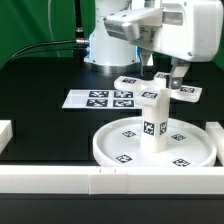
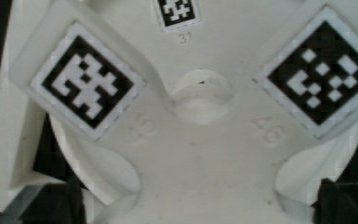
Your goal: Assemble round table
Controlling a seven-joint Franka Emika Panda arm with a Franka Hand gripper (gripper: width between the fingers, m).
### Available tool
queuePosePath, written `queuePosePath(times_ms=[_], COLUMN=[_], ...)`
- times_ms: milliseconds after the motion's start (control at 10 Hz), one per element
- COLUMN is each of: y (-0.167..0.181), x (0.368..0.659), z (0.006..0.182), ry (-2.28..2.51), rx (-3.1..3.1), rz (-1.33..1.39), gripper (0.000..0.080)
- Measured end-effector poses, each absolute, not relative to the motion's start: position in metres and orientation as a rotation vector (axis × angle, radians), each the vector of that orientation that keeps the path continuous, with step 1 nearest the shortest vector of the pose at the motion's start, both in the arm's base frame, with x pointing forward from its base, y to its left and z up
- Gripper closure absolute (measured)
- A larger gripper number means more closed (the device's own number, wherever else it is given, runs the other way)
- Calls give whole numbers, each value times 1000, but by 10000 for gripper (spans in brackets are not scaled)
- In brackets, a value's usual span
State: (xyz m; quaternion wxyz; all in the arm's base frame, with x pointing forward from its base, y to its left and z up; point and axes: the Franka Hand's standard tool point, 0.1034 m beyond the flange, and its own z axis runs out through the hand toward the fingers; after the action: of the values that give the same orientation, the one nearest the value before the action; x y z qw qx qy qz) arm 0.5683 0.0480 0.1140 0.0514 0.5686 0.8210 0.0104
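We are hovering with our fingers [image 1: 168,72] spread apart, gripping nothing, directly above the small white plastic cross-shaped piece [image 1: 158,95] capping the short upright post [image 1: 155,125], which is standing centred on the large rimmed round disc [image 1: 110,148].

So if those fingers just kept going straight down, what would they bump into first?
Most likely the cross-shaped piece sitting on top of the post. The wrist view shows it filling the space right below the open gripper. Depth is hard to judge, so contact may already be close.
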Motion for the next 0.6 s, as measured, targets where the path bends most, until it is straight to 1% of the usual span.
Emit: queuePosePath(times_ms=[100, 600], y=[48, 42], x=[567, 568], z=[109, 108], ry=[2503, 2490], rx=[1736, 1750], rz=[25, 30], gripper=[150, 150])
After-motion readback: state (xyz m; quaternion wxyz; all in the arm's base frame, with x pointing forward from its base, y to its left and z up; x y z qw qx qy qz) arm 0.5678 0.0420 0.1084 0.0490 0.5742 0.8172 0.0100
